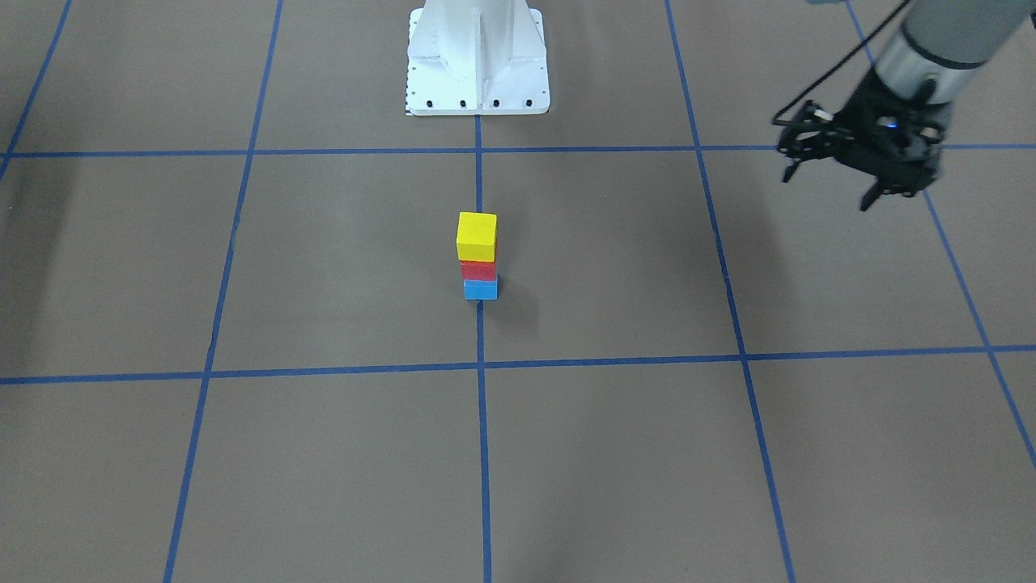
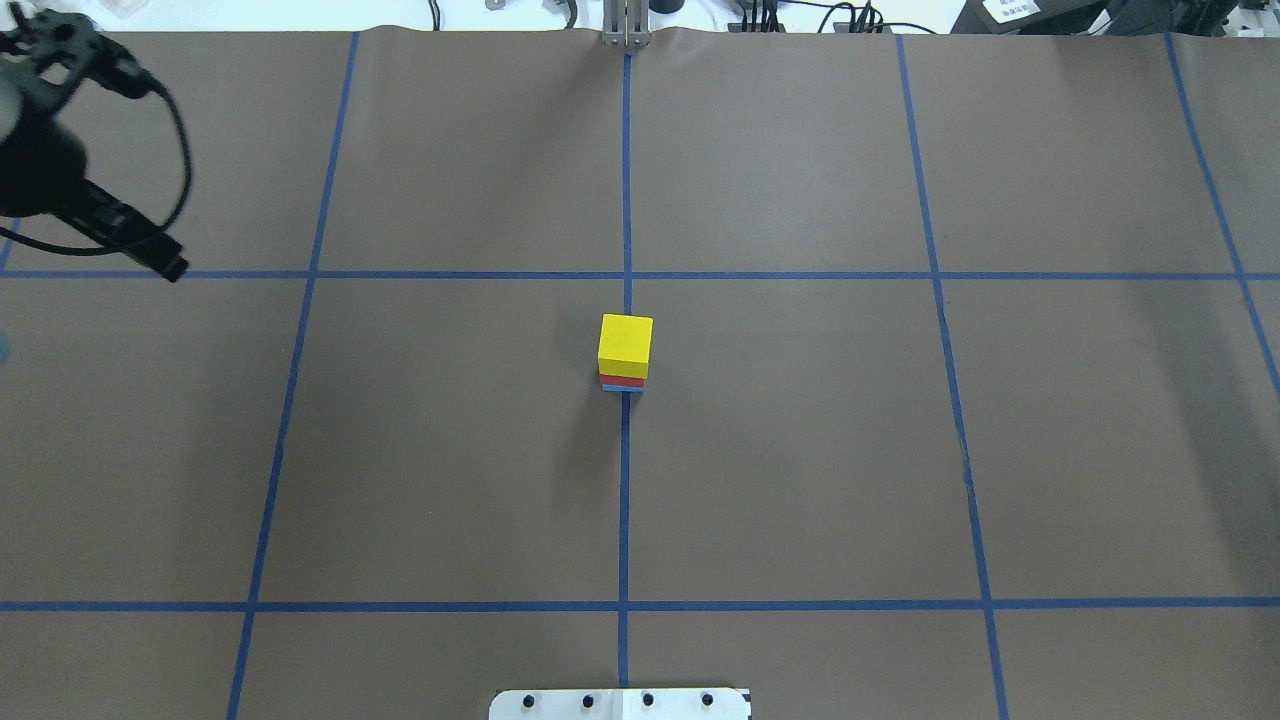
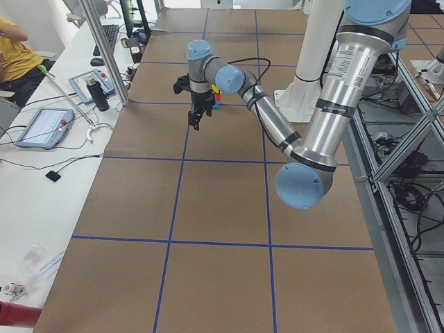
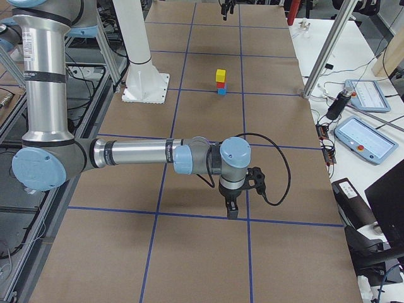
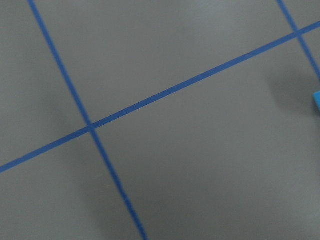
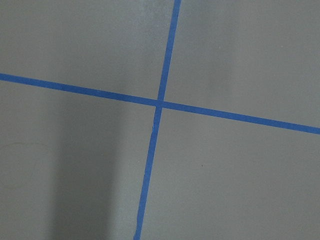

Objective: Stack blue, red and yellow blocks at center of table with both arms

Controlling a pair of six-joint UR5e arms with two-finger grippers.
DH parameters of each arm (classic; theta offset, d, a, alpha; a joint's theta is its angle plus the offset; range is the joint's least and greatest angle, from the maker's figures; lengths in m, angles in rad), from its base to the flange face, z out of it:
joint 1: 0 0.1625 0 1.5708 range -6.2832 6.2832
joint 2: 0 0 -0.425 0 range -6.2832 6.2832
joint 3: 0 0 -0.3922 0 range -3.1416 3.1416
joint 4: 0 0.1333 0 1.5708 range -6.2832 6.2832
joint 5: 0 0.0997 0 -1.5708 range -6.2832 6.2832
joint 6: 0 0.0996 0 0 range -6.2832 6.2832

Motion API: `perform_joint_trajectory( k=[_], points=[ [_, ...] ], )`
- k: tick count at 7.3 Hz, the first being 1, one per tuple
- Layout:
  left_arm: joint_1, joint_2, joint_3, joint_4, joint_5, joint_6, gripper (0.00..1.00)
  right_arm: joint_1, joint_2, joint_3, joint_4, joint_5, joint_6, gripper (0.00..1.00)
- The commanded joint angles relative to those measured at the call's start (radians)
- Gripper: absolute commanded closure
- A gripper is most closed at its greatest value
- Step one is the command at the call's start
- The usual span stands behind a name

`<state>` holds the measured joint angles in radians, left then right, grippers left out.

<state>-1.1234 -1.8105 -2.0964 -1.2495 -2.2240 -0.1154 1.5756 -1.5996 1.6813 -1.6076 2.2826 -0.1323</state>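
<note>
A yellow block sits on a red block, which sits on a blue block, as one upright stack at the table's centre; the stack also shows from overhead. My left gripper hangs open and empty above the table, far to the stack's side; it also shows in the exterior left view. My right gripper shows only in the exterior right view, well above the table and far from the stack. I cannot tell if it is open or shut. A sliver of the blue block shows in the left wrist view.
The brown table carries a grid of blue tape lines. The robot's white base stands at the table's edge behind the stack. Tablets and cables lie on the benches beyond the table.
</note>
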Motion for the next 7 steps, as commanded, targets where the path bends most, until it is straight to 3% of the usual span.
perform_joint_trajectory(
  k=[1, 2, 4, 7],
  points=[
    [-0.189, 0.242, 0.013, -0.010, -0.014, 0.199, 0.00, 0.001, -0.003, 0.000, 0.000, 0.000, -0.001, 0.00],
    [-0.193, 0.307, 0.032, -0.011, -0.014, 0.192, 0.00, 0.001, -0.003, 0.001, 0.002, 0.000, 0.000, 0.00],
    [-0.277, 0.325, 0.111, -0.027, -0.008, 0.194, 0.00, 0.001, -0.005, 0.001, 0.000, 0.000, -0.001, 0.00],
    [-0.369, 0.511, 0.114, -0.275, -0.022, 0.203, 0.00, 0.001, -0.005, 0.002, 0.000, 0.002, -0.001, 0.00]
  ],
)
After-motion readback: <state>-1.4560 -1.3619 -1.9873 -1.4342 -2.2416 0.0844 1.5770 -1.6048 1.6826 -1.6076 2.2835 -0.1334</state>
